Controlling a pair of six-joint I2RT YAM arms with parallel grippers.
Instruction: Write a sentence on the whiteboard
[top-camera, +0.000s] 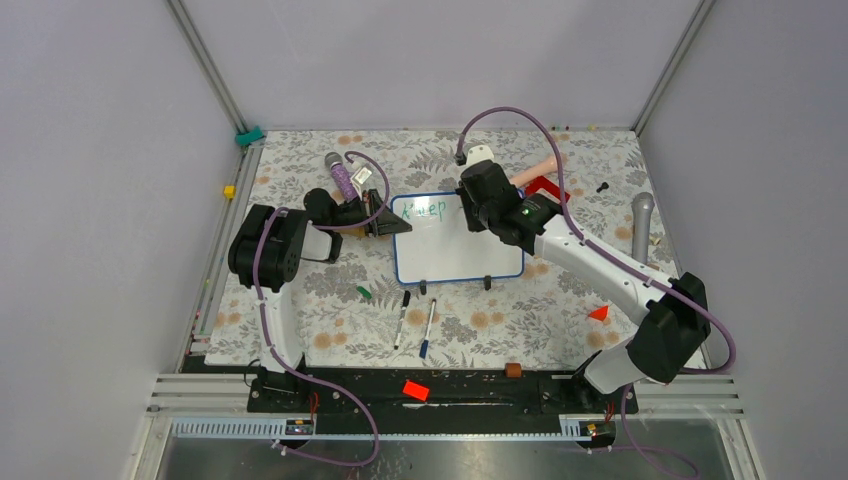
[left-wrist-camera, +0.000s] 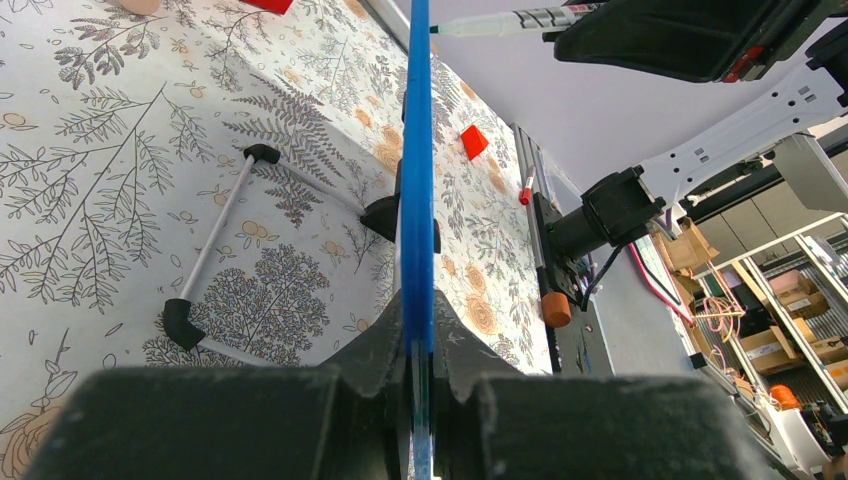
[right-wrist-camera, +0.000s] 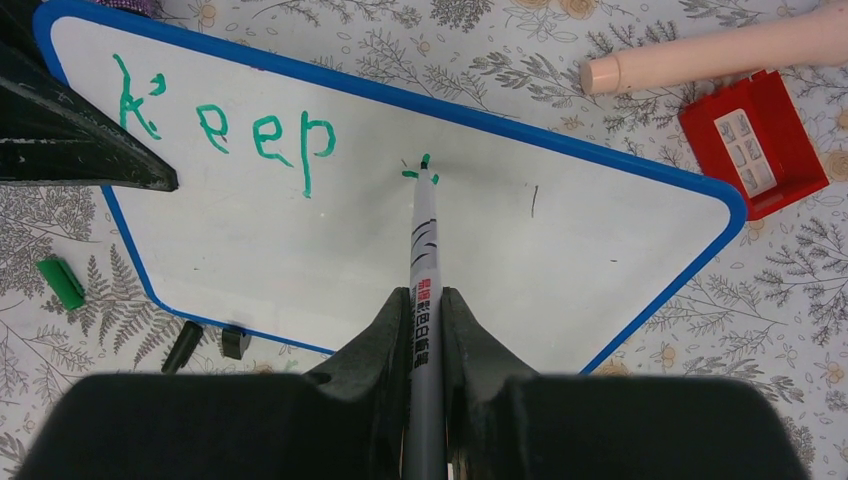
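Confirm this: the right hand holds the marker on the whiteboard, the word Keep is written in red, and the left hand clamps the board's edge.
The colour is wrong: the right wrist view shows Keep written in green. The rest holds: the right hand holds the marker on the whiteboard, and the left hand clamps the board's edge.

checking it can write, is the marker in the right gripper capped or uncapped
Uncapped: in the right wrist view the marker has its bare green tip on the whiteboard, with small green marks beside it.
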